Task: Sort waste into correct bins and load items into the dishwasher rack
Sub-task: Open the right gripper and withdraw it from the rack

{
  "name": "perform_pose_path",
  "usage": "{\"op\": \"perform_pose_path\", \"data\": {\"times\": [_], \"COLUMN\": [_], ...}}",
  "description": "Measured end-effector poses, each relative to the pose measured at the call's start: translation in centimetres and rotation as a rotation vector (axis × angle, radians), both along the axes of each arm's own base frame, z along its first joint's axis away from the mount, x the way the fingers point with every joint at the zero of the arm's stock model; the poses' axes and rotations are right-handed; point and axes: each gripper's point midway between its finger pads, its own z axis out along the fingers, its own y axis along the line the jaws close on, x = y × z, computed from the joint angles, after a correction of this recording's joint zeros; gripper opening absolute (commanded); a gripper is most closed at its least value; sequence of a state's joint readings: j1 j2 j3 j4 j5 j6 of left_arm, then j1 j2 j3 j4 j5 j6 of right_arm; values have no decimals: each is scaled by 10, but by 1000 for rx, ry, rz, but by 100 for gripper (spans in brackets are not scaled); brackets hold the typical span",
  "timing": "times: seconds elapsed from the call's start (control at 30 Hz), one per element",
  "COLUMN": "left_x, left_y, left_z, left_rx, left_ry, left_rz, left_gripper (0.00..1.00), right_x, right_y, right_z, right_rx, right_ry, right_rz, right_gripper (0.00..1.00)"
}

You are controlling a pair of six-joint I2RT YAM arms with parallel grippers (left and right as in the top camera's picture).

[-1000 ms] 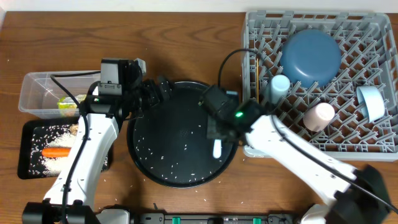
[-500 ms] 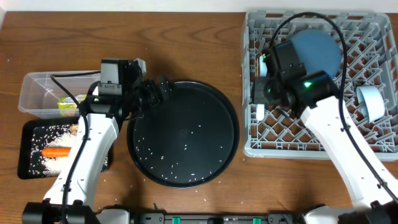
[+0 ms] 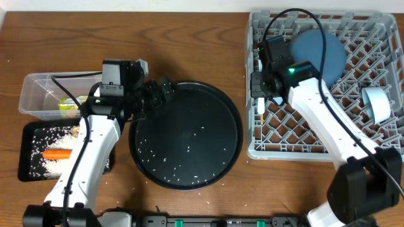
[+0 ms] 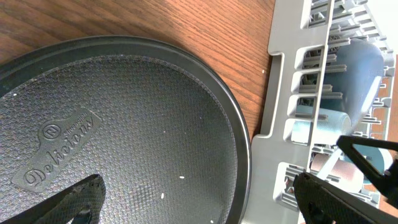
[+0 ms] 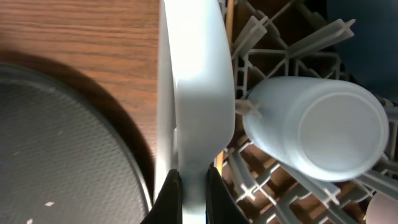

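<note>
Light-blue cup (image 5: 320, 130) tight beside white utensil (image 5: 198, 93)

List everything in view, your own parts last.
dishwasher rack: one, grey, table's right
dark-blue plate: one, rack's far side
pale-blue bowl: one, rack's right edge
light-blue cup: one, by rack's left wall
white utensil: one, at rack's left wall
round tray: one, black, centre
clear tub: one, left, holding yellow-green wrapper
black tray: one, front left, holding carrot
rice grains: many, white, on both trays
left claw: open, at round tray's edge
right claw: shut on white utensil
</note>
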State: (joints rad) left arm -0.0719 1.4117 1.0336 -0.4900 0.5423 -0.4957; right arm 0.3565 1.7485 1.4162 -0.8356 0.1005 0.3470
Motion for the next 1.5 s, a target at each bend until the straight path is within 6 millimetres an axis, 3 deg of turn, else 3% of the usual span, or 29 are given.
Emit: {"op": "perform_pose_path", "data": {"times": [0.03,0.07,0.13,0.17,0.27,0.43,0.57,0.6,0.63,0.83,0.93,1.0,1.23,1.5], "left_x": [0,0,0,0,0,0,0,0,0,0,0,0,0,0], "left_y": [0,0,0,0,0,0,0,0,0,0,0,0,0,0], "left_z": [0,0,0,0,0,0,0,0,0,0,0,0,0,0], "left_rx": [0,0,0,0,0,0,0,0,0,0,0,0,0,0], "left_ry": [0,0,0,0,0,0,0,0,0,-1,0,0,0,0], "left_rz": [0,0,0,0,0,0,0,0,0,0,0,0,0,0], "left_gripper": [98,98,98,98,98,98,98,98,98,98,98,98,98,98], "right_x": [2,2,4,5,6,-6,-14,-16,-19,-47,-69,-80,-101,-112], "right_y": [-1,-1,-1,-2,-2,-7,-7,-7,-7,-13,-21,-25,-32,-35], "right_z": [-4,-6,-8,-8,-8,-8,18,29,41,161,207,225,250,258], "right_rx": [-8,-11,-15,-18,-23,-48,-33,-19,-6,119,165,184,212,223], "right_ry": [4,7,4,1,-7,49,55,41,22,-273,-400,-451,-529,-558], "right_rz": [-3,-5,-12,-7,-6,-3,2,5,6,22,24,26,26,31], "right_gripper": [6,19,62,68,72,69,72,92,99,99,99,99,99,99]}}
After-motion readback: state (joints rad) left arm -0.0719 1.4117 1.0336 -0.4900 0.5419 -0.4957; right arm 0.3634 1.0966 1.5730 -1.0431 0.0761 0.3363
